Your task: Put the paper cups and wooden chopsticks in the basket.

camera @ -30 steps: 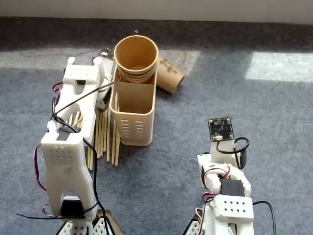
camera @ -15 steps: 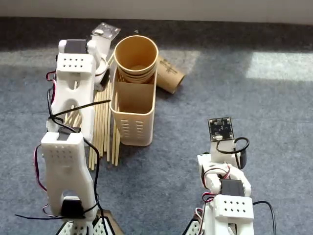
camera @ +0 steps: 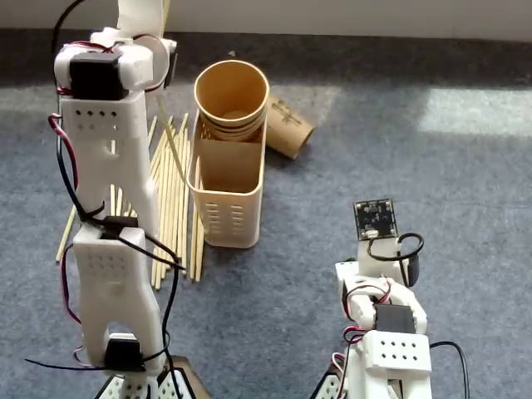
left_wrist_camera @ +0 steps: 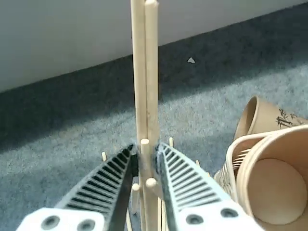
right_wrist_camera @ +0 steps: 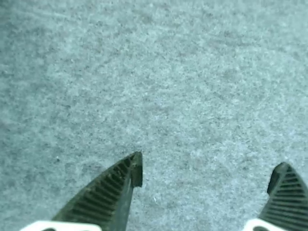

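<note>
lift done: your left gripper (left_wrist_camera: 144,162) has risen pinching chopsticks (left_wrist_camera: 145,72); basket (camera: 229,220) sits just beside it, so drop next.

Two white plastic arms (camera: 108,274) carry black servos (camera: 93,79), red-and-black cables (camera: 65,158) and ribbed black jaws.

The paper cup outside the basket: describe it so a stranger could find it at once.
Find the tall cream basket on the grey carpet. Beside its far end lies a brown paper cup. Unlike the stacked cups upright inside the basket, it is tipped on its side.
</note>
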